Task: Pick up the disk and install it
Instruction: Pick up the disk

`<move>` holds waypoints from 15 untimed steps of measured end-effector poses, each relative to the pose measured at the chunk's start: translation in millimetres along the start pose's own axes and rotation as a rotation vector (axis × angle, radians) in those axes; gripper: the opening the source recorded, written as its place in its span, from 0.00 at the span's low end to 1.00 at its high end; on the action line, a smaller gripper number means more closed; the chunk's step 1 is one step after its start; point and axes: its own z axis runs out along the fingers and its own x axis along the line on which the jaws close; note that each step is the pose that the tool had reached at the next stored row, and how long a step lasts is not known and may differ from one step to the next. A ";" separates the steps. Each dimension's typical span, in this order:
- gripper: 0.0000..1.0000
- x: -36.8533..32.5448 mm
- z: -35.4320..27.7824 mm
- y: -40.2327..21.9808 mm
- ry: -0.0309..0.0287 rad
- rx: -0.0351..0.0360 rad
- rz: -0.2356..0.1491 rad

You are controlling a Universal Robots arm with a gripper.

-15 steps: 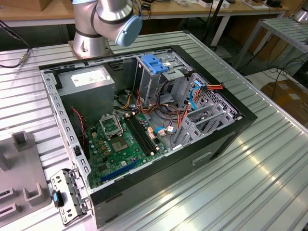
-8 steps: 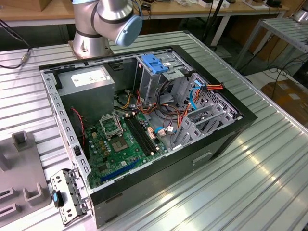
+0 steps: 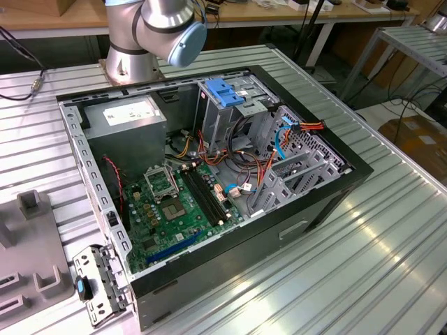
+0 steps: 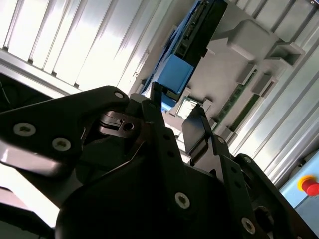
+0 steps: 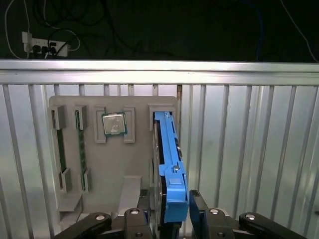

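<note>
The gripper (image 5: pixel 172 198) hovers above the disk (image 5: pixel 169 154), with its black fingers not yet around the blue end tab. The fingers are set a little wider than the tab. The pad on the processor side does not touch the plastic; whether the other one does cannot be told.

In the second wrist view the gripper (image 4: pixel 176 102) has its fingertips (image 4: pixel 155 92) level with the lower edge of the tab, and the rest of the disk (image 4: pixel 192 40) stretches away beyond them.

The disk stands on its long edge in a slot of a grey holder tray (image 5: pixel 134 159), dark body between blue rails. Past the fingers and to one side of the disk, the same tray holds a processor chip (image 5: pixel 114 124) in a square pocket. Further out that way are two memory sticks (image 5: pixel 60 144) standing in narrow slots. The tray lies on a ribbed aluminium table (image 5: pixel 249 149).

In the exterior view the robot arm (image 3: pixel 167 28) rises behind an open computer case (image 3: pixel 77 150). Its motherboard (image 3: pixel 174 202) is exposed, and a light-blue latch plate (image 3: pixel 223 91) sits on top of the drive cage.
</note>
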 end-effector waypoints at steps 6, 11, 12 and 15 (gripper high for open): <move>0.45 -5.6 1.9 -3.6 0.0049 -0.0189 0.021; 0.45 -10.5 4.5 -9.1 0.0084 -0.0387 0.035; 0.45 -11.1 5.0 -10.1 0.0088 -0.0416 0.037; 0.45 -11.6 7.2 -14.0 0.0103 -0.0504 0.043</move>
